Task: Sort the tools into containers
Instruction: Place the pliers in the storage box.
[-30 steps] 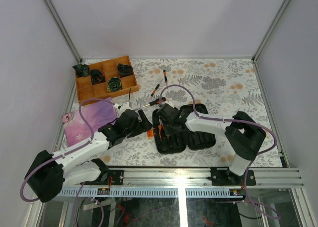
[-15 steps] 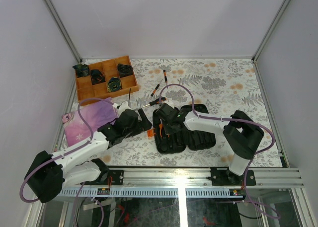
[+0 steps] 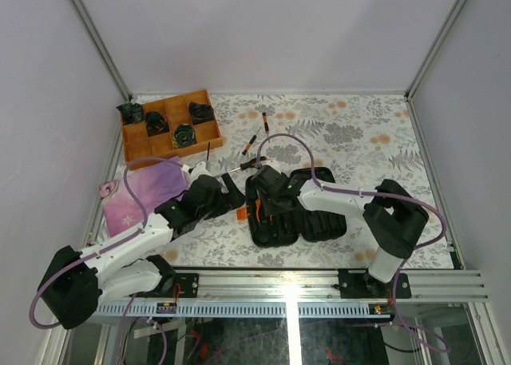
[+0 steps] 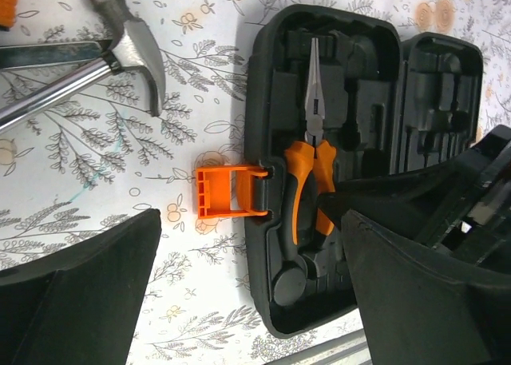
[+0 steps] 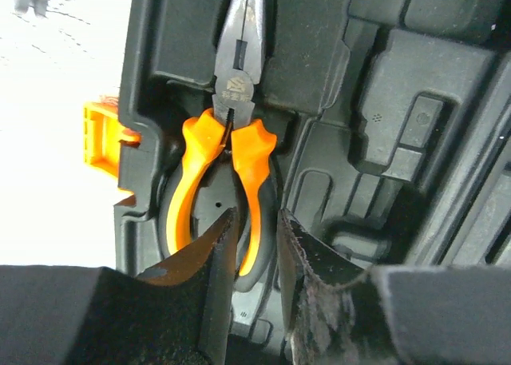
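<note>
The left hand (image 3: 231, 193) hangs spread wide and empty beside the steel-headed hammer (image 4: 136, 49) on the floral tabletop (image 4: 200, 101). Right of it, the orange-handled long-nose pliers (image 5: 227, 141) lie seated in the black moulded case (image 4: 359, 61). The right hand (image 5: 257, 225), clenched a moment ago, has loosened around one handle, so that tool looks delivered. Only the wrist views show this; overhead, the arm hides it.

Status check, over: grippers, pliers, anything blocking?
Left gripper open, empty, beside the case. Right gripper straddles one handle of the pliers, grip unclear. Pliers seated in a case slot. Hammer loose beside case, not blocking.
</note>
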